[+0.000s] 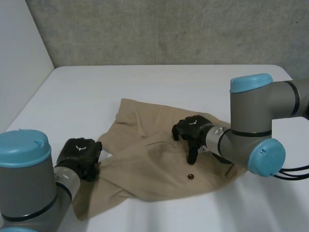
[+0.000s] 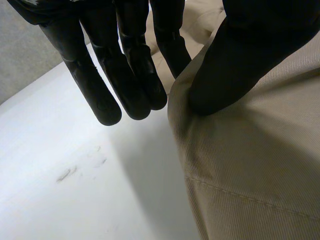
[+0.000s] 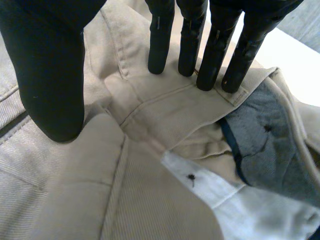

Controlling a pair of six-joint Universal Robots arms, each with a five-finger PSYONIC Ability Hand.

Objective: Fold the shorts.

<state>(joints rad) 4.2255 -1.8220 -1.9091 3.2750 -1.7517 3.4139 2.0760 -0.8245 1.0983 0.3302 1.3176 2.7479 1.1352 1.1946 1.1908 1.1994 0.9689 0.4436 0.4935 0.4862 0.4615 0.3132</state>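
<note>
So, the left robot hand (image 1: 79, 153) pinches the side edge of the shorts (image 1: 154, 166), thumb against straight fingers (image 2: 105, 100). The right robot hand (image 1: 190, 130) is released, fingertips (image 3: 157, 62) pressing the waistband (image 3: 165, 97).

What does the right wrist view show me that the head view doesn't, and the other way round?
Right wrist view: the waistband lies turned open by the right hand, baring a grey-blue lining and a white pocket lining. The straight fingers rest on the waistband.
Head view: the whole spread of the shorts on the table, the left hand at their edge on the robot's left, and a dark button.
Both: the right hand, open, on the tan shorts.
</note>
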